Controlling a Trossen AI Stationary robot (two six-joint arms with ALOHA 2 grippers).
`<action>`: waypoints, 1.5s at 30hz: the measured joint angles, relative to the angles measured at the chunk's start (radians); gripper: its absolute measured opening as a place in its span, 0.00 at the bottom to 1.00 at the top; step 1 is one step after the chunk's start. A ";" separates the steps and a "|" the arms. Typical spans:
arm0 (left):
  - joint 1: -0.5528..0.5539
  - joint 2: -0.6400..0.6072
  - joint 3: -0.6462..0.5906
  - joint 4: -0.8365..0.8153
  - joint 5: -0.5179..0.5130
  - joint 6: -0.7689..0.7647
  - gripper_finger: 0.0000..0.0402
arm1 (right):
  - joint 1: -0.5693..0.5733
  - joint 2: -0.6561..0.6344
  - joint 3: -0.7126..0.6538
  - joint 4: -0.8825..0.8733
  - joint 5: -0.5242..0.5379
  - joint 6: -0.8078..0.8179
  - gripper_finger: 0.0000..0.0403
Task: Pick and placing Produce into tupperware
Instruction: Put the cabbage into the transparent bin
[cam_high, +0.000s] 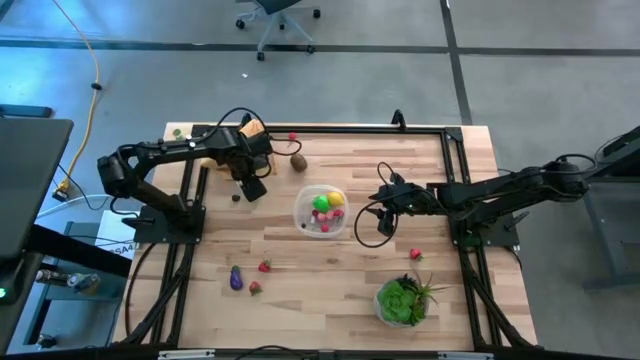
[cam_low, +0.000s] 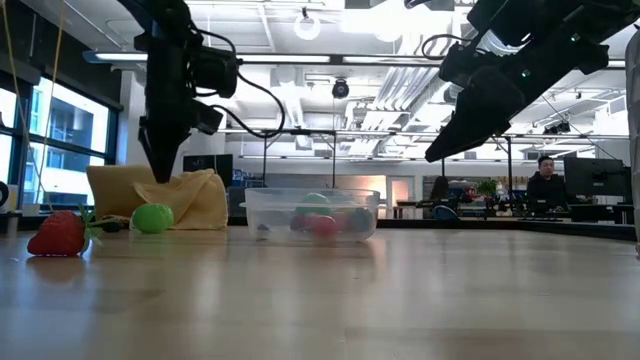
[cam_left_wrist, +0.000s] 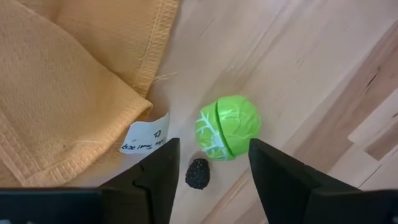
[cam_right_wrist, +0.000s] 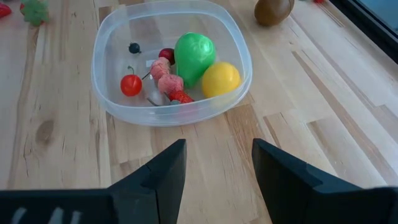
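Spread jaws on the left gripper (cam_left_wrist: 211, 171) hang over a green sprout-like ball (cam_left_wrist: 228, 127) and a small blackberry (cam_left_wrist: 198, 173), beside the orange cloth (cam_left_wrist: 68, 81) at the table's (cam_high: 340, 270) far left. Right gripper (cam_right_wrist: 217, 165) waits right of the tub (cam_right_wrist: 171, 59), jaws also apart, empty. Inside the tub lie a green pear, a yellow lemon (cam_right_wrist: 220, 78) and red berries. An eggplant (cam_high: 236, 279) and strawberries remain near the front edge.

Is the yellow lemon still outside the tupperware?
No, the yellow lemon lies inside the tupperware, beside a green fruit.
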 joint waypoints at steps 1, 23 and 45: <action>0.000 0.000 0.000 0.000 0.004 -0.008 0.47 | 0.000 0.000 0.000 0.000 0.000 0.000 0.44; -0.008 0.105 -0.027 0.025 0.043 -0.208 0.66 | 0.000 0.000 0.000 0.000 0.000 0.000 0.44; -0.006 0.142 -0.148 0.234 0.104 -0.230 0.69 | 0.000 0.000 0.000 0.000 0.000 0.000 0.44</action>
